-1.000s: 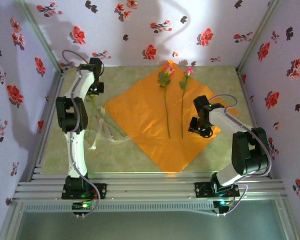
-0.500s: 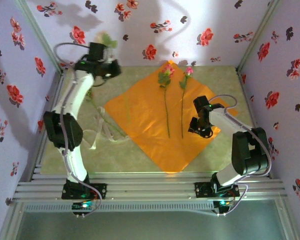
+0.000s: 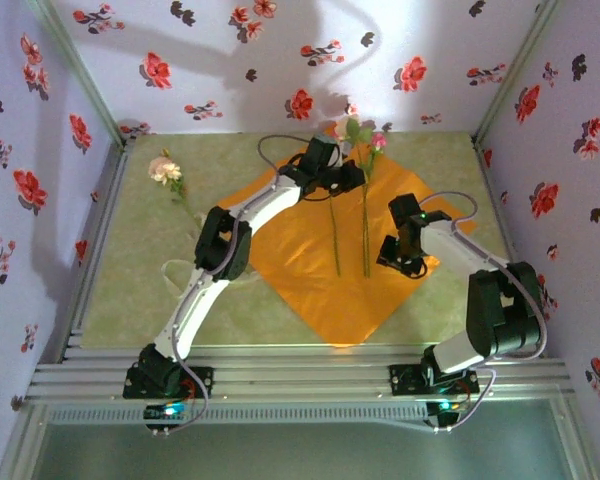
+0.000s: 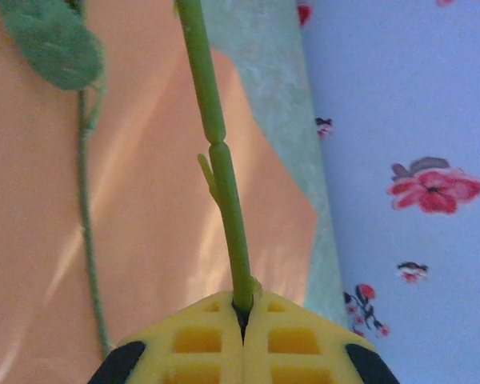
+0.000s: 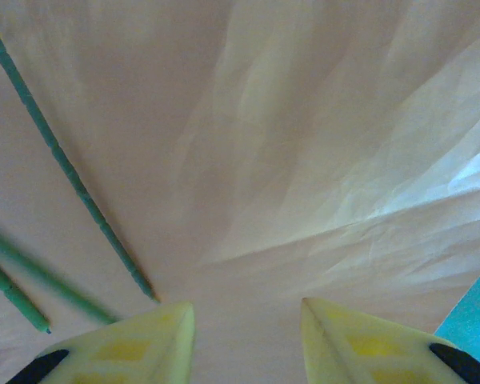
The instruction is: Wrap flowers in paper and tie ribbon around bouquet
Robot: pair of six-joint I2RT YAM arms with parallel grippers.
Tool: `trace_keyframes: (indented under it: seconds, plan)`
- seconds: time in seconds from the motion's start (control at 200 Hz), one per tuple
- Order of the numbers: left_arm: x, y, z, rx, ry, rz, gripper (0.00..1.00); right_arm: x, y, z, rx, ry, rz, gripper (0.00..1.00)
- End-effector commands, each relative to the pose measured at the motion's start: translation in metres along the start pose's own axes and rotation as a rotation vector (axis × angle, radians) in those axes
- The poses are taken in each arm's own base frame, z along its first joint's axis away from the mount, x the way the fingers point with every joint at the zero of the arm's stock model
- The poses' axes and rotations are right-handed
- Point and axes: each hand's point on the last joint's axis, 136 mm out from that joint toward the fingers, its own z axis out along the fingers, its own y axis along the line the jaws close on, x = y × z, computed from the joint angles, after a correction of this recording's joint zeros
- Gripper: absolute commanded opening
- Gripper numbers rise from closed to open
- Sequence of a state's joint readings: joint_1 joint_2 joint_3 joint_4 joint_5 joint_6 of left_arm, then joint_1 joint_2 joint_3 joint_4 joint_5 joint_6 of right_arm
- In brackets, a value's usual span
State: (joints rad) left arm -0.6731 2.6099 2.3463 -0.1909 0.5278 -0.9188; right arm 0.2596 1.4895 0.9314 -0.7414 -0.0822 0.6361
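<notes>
Worktop [image 3: 130,300]: pale green, marbled, matt; ribbed metal rails along its near edge. Walls: lilac wallpaper [image 3: 40,200] with flat red flower prints.

Cream rose [image 3: 164,168]: lying near the worktop's far left corner, off the paper.

Ribbon [image 3: 168,268]: pale, thin, floppy loops near the left edge.

Paper [image 3: 280,240]: bright orange thin sheet, lightly creased, laid corner-on at the worktop's middle.

Left gripper [image 4: 242,308]: yellow fingers pressed together on a jointed green plastic stem [image 4: 224,184], above the paper's far corner.

Flowers [image 3: 365,215]: two long stems lying side by side on the paper, blooms toward the far edge.

Right gripper [image 5: 244,316]: fingers apart, nothing between them, low over the paper by its right corner.
</notes>
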Motion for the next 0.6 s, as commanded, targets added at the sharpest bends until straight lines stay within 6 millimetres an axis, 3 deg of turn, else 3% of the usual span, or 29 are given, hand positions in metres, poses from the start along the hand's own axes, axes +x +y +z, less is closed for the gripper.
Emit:
trace_keyframes:
  seconds: [0.0,0.075,0.16,0.27,0.41,0.6]
  plan:
    - [-0.016,0.007,0.000,-0.017,-0.037,0.008,0.00,0.004,-0.005,-0.005,-0.004,-0.008,0.025,0.40]
    - [-0.012,0.021,0.005,-0.055,-0.019,-0.002,0.01,0.006,-0.006,-0.005,-0.005,-0.005,0.023,0.41]
    - [-0.007,0.030,0.006,-0.081,-0.006,-0.006,0.35,0.006,-0.006,-0.004,-0.005,-0.001,0.022,0.41]
    - [-0.013,0.014,-0.005,-0.094,-0.024,0.028,0.53,0.006,-0.005,-0.003,-0.007,0.005,0.016,0.41]
    - [-0.029,-0.017,-0.044,-0.162,-0.080,0.068,0.62,0.005,-0.003,-0.001,-0.009,0.014,0.015,0.42]
    - [-0.039,-0.046,-0.116,-0.295,-0.135,0.115,0.59,0.000,-0.001,0.001,0.000,0.012,0.004,0.42]
